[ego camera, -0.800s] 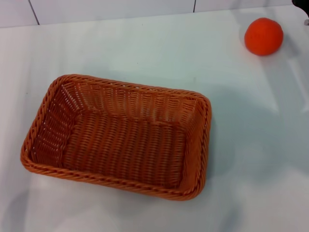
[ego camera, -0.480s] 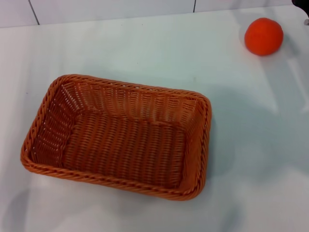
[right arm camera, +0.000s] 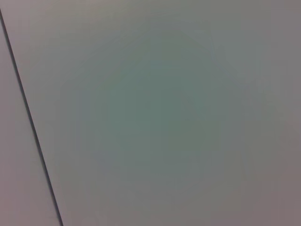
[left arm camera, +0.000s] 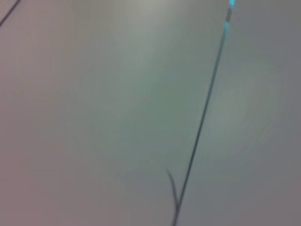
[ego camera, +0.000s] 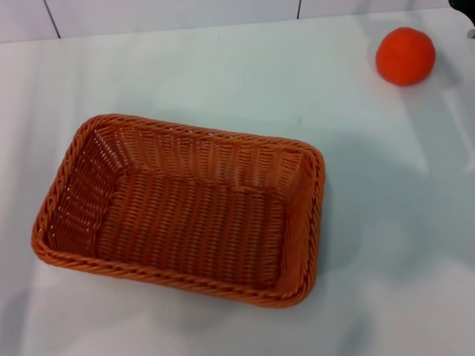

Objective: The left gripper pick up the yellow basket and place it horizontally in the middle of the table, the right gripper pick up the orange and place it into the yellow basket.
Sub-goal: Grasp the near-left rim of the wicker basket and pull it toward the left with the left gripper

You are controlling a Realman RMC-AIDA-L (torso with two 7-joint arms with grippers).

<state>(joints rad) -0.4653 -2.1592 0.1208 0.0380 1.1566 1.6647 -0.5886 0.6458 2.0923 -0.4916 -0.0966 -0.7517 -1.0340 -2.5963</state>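
The yellow basket [ego camera: 185, 211], an orange-brown woven rectangle, lies empty and flat on the white table [ego camera: 223, 74], left of centre in the head view with its long side across. The orange [ego camera: 405, 55] rests on the table at the far right, well apart from the basket. A black sliver of my right gripper [ego camera: 469, 7] shows at the top right corner, just beyond the orange. My left gripper is out of view. Both wrist views show only a plain pale surface with a thin dark line across it.
A white tiled wall with dark seams [ego camera: 299, 9] runs behind the table's far edge. White tabletop lies between the basket and the orange.
Only faint shadows on the table's left side have shifted. The basket and the orange have not moved.
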